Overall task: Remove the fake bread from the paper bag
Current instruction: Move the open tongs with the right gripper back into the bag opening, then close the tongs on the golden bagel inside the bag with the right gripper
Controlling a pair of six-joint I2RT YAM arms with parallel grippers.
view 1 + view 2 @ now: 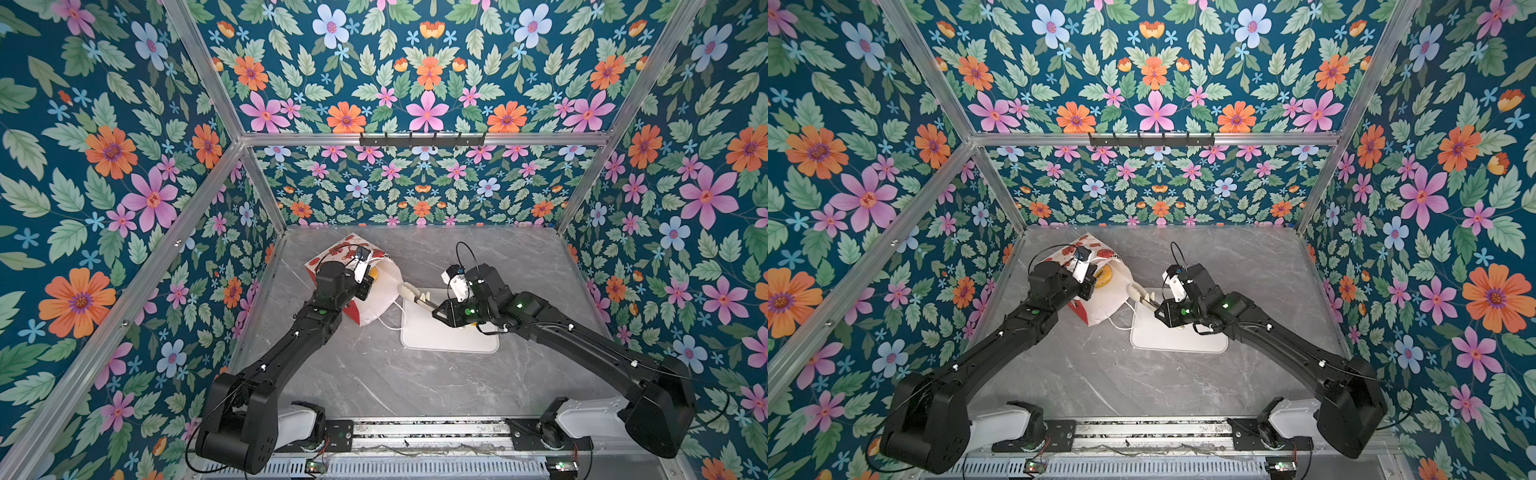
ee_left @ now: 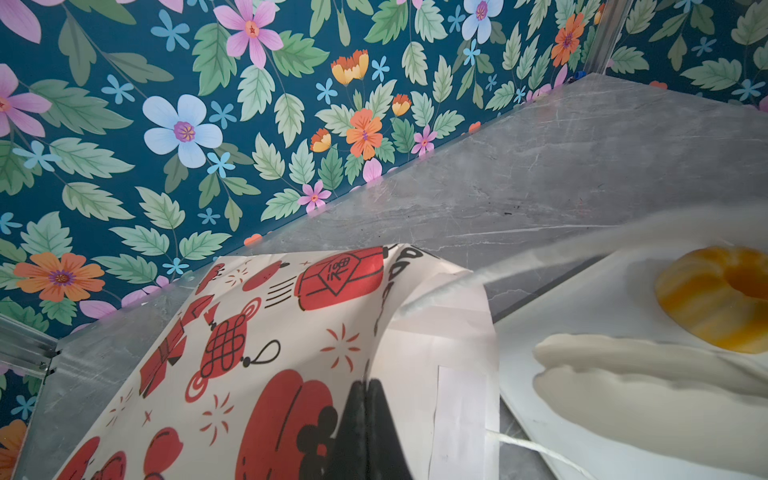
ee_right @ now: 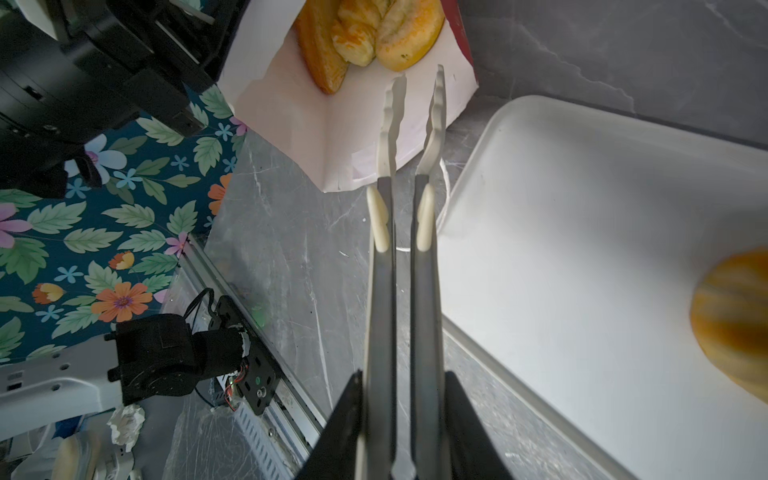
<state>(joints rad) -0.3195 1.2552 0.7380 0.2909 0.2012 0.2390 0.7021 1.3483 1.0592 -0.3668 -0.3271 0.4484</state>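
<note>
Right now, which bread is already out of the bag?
The striped one on the tray; the others lie inside the bag.

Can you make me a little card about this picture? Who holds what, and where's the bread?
left gripper: shut, pinching the edge of the paper bag
right gripper: shut on the tongs
tong tips: slightly apart, empty, at the bag's mouth
inside bag: fake bread, several pieces
white tray: one orange striped bun
</note>
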